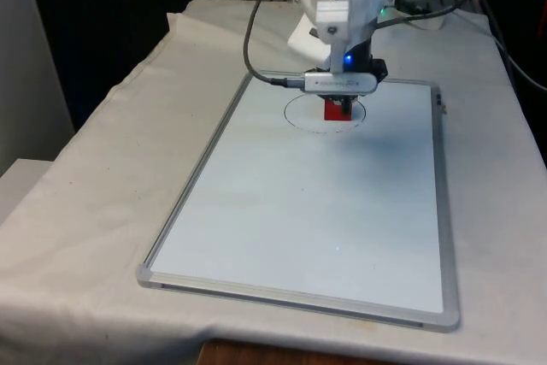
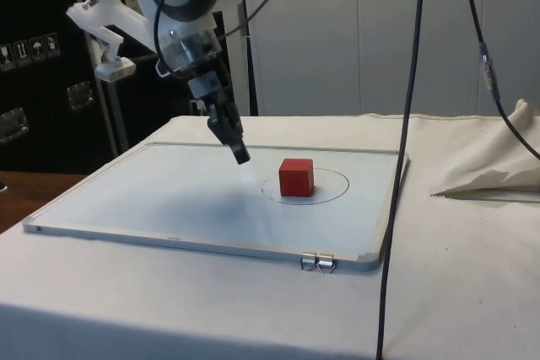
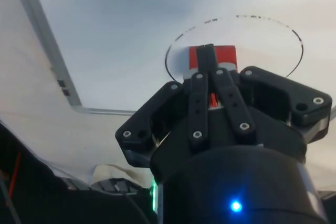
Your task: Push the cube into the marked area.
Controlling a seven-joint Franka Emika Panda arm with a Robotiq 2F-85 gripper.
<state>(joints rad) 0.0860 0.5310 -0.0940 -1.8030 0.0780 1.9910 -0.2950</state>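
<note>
Clenched on nothing, the gripper [image 2: 241, 156] hangs tilted above the whiteboard [image 1: 256, 237], its fingers [image 3: 206, 72] pressed together into one narrow tip. In the side view that tip is near the cube [image 2: 296, 177] but apart from it, and lifted off the board. The red cube sits inside the circle [image 2: 337, 185] drawn on the whiteboard, resting flat, closer to the arc on the gripper's side than to the far arc.

Judged from these pictures, the cube is already in the marked area, so the chief risk is doing too much. A further shove from the tip's present side could slide the cube across the circle and over the far line. The board looks slick, so the cube would likely glide freely and might keep going after contact ends. A narrow tip meeting the cube off centre could also spin it or send it sideways towards the arc. Lowering the tilted tip close beside the cube might clip its top edge and tip it.
</note>
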